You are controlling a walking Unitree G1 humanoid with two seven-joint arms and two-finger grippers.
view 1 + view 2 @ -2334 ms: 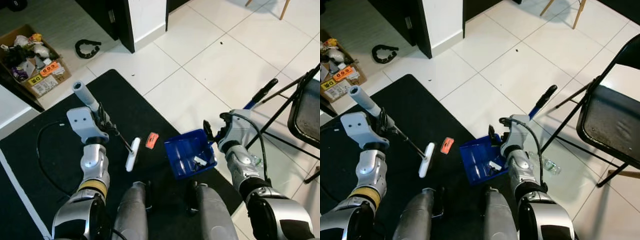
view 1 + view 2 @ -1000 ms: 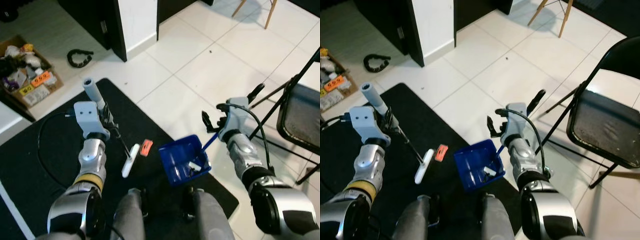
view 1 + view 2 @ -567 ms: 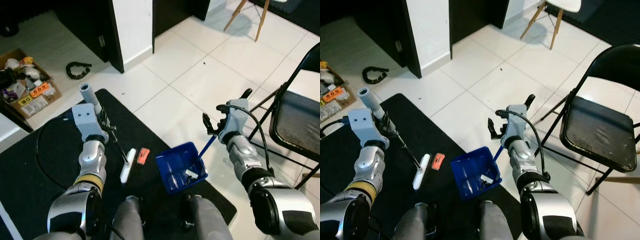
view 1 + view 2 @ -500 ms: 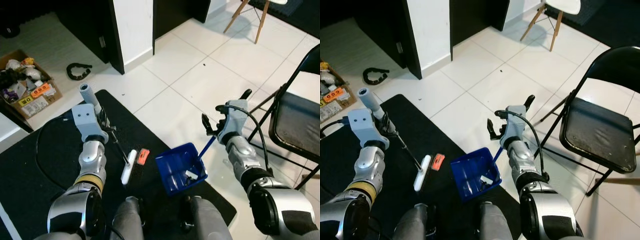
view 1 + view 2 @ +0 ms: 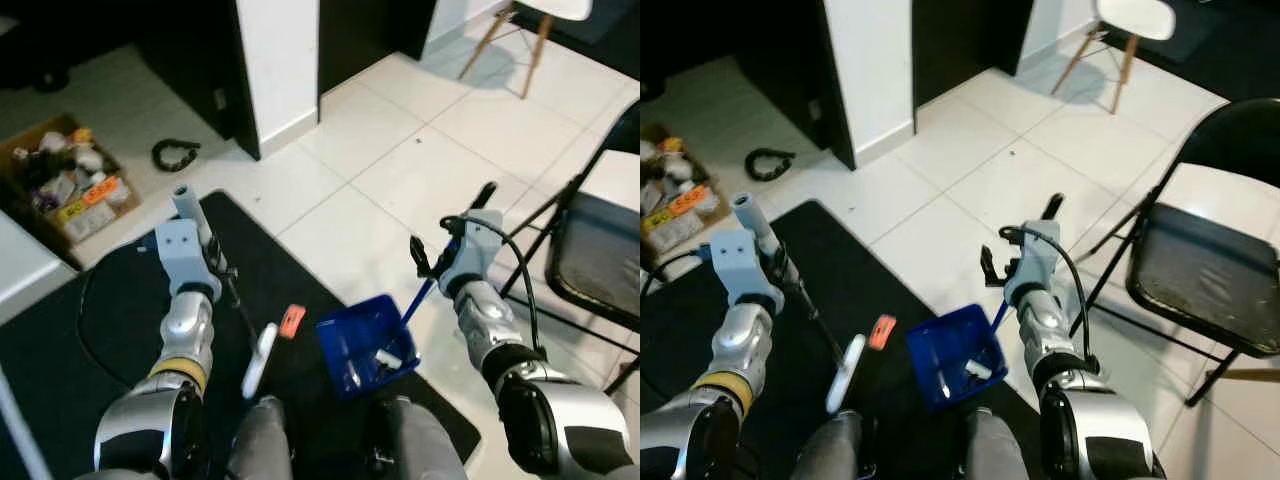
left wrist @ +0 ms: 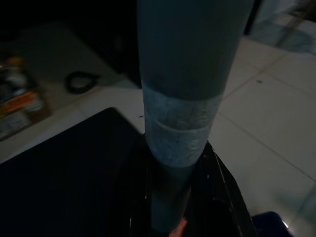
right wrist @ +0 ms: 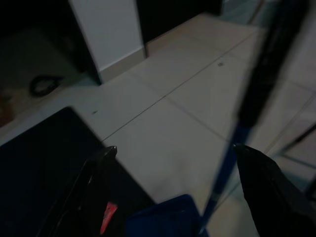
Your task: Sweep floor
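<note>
The left gripper (image 5: 205,262) is clenching the broom (image 5: 258,358), still nudging the orange scrap (image 5: 291,321) nearer the dustpan (image 5: 364,345), the right gripper (image 5: 438,268) open around its handle.

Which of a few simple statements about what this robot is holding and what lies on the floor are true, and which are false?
1. The left gripper holds a broom by its handle. True.
2. The blue dustpan is empty. False: a small white piece lies inside it.
3. The orange scrap lies on the white tiles. False: it lies on the black mat, between the broom head and the dustpan.
4. A black folding chair stands on the robot's right. True.
5. The cardboard box of clutter sits beside the chair. False: it is far off on the robot's left, near a black ring-shaped object.
</note>
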